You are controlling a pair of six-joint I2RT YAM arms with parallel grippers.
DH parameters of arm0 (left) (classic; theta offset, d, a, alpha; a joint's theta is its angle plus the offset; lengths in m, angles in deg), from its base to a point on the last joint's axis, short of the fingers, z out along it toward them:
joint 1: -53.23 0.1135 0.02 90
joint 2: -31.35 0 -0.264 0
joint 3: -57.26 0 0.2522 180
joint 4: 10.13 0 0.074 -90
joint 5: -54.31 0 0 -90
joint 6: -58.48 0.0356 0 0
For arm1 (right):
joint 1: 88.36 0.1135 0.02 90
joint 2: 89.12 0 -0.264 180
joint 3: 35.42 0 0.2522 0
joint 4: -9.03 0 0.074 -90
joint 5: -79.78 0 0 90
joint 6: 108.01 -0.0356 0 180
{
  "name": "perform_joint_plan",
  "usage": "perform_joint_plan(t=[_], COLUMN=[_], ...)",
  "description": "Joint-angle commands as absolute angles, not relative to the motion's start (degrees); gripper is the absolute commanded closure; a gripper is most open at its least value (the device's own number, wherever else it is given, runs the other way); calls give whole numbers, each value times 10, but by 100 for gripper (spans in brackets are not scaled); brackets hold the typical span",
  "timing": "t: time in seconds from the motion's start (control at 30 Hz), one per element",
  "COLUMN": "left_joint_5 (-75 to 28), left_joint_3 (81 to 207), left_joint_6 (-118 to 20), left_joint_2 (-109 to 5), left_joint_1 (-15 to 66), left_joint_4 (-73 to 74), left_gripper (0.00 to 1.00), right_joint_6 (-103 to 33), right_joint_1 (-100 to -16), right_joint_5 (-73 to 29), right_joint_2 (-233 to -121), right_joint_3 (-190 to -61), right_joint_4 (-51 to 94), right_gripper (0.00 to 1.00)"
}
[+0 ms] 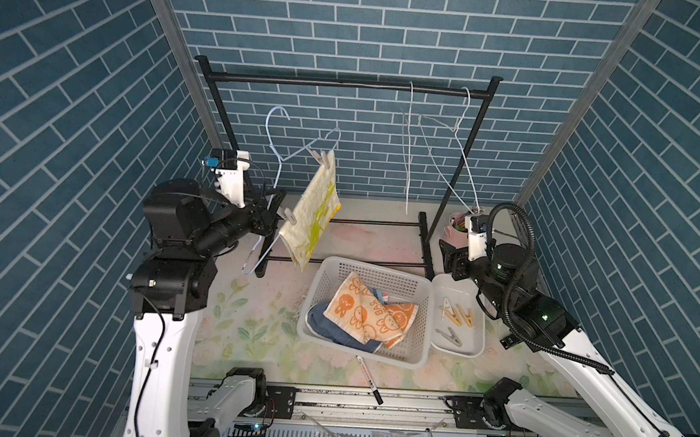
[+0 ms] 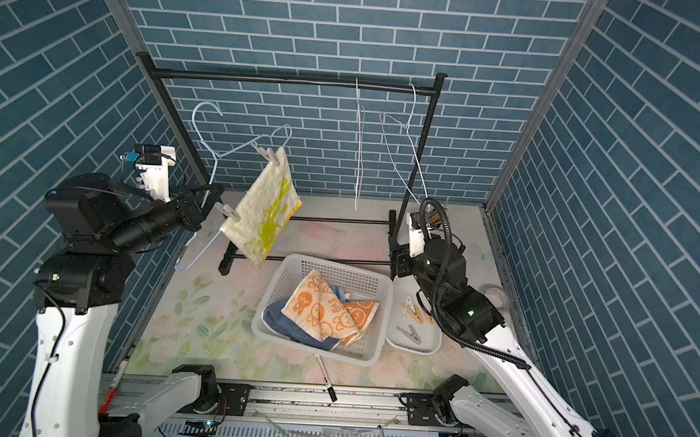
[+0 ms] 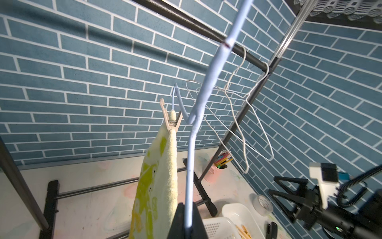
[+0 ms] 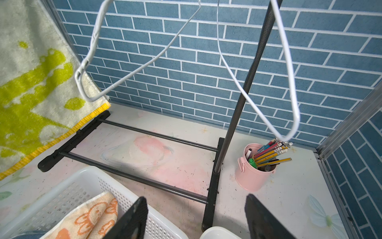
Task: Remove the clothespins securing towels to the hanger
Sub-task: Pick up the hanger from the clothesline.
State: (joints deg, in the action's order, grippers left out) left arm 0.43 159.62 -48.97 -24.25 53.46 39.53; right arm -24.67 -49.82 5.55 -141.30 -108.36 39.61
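My left gripper (image 1: 271, 212) is shut on the wire of a pale blue hanger (image 3: 208, 82) and holds it tilted, off the rack. A pale yellow towel (image 1: 311, 217) with green print hangs from that hanger. One pale clothespin (image 3: 171, 122) pins the towel's upper corner. Another clothespin (image 1: 287, 216) sits at the lower corner, right beside my left fingers. My right gripper (image 4: 195, 198) is open and empty, well above the table by the rack's right side. The orange-cream towel (image 1: 371, 312) and the blue towel (image 1: 325, 322) lie in a white basket (image 1: 378, 267).
A white tray (image 1: 457, 282) beside the basket holds several loose clothespins (image 1: 457, 315). The black rack (image 1: 348, 85) carries two bare white wire hangers (image 1: 465, 151). A pink cup of pencils (image 4: 254, 171), a tape roll (image 3: 262, 204) and a marker pen (image 1: 367, 378) lie around.
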Motion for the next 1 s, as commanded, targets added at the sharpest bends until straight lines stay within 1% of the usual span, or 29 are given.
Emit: perform_joint_plan(t=[0.0,0.07,0.17,0.3,0.4,0.5,0.57,0.67,0.73,0.9,0.97], left_joint_5=[36,32,-10,-85,-171,-259,-292,-374,-450,-579,-606], left_joint_3=[1551,1525,1506,1474,1443,1396,1361,1325,1313,1272,1254], left_joint_6=[-535,-546,-534,-530,-540,-572,-601,-649,-677,-775,-807], left_joint_2=[-203,-184,-165,-158,-162,-172,-182,-205,-214,-219,-228], left_joint_1=[529,516,471,380,297,221,184,128,90,32,12], left_joint_4=[364,371,416,444,439,389,339,286,272,222,192], left_gripper=[100,100,100,100,100,100,100,100,100,100,100], right_joint_6=[-278,-279,-281,-287,-297,-310,-317,-332,-348,-377,-400], right_joint_1=[-500,-501,-500,-500,-500,-500,-500,-500,-500,-500,-500], right_joint_5=[55,54,59,58,44,21,6,-17,-39,-130,-167], right_joint_2=[-1406,-1406,-1408,-1412,-1415,-1420,-1424,-1427,-1427,-1432,-1435], right_joint_3=[-1093,-1094,-1097,-1102,-1107,-1118,-1128,-1140,-1141,-1121,-1105], right_joint_4=[400,403,407,411,415,433,457,494,511,510,491], right_gripper=[27,27,28,28,29,31,32,32,32,33,33])
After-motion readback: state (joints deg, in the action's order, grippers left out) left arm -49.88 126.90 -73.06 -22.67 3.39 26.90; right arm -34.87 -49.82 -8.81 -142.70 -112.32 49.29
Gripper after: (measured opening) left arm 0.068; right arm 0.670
